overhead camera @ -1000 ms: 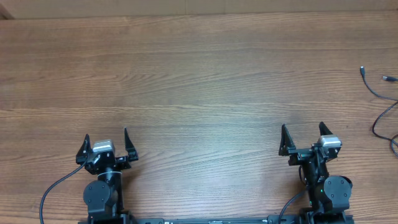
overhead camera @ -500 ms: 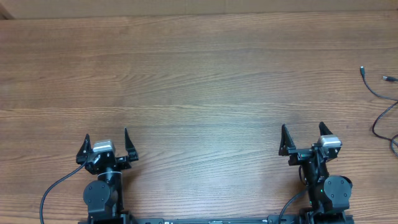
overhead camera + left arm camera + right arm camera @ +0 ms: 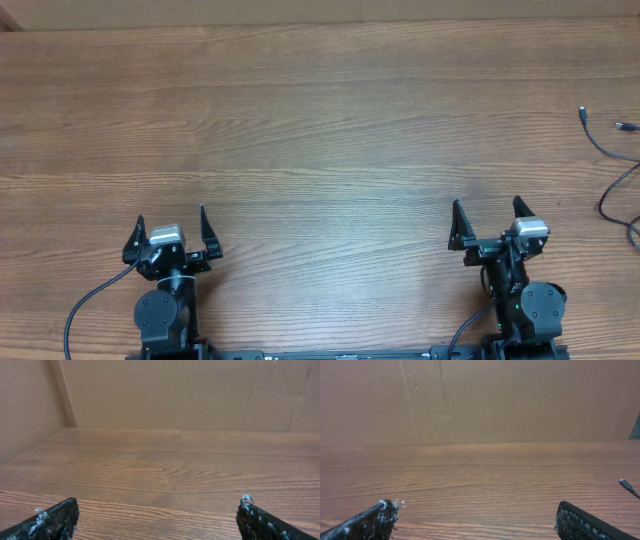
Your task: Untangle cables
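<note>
Thin black cables [image 3: 612,172] lie in loose strands at the table's far right edge, partly cut off by the frame; two small plug ends [image 3: 583,114] point left. One plug tip shows at the right edge of the right wrist view [image 3: 626,484]. My left gripper [image 3: 170,228] is open and empty near the front left; the left wrist view [image 3: 159,510] shows bare wood between its fingers. My right gripper [image 3: 487,217] is open and empty near the front right, well to the left of the cables, and its wrist view [image 3: 479,515] shows bare wood between the fingers.
The wooden table [image 3: 320,140] is backed by brown cardboard walls [image 3: 165,390]. Thick black robot cables [image 3: 85,305] run off the arm bases at the front edge.
</note>
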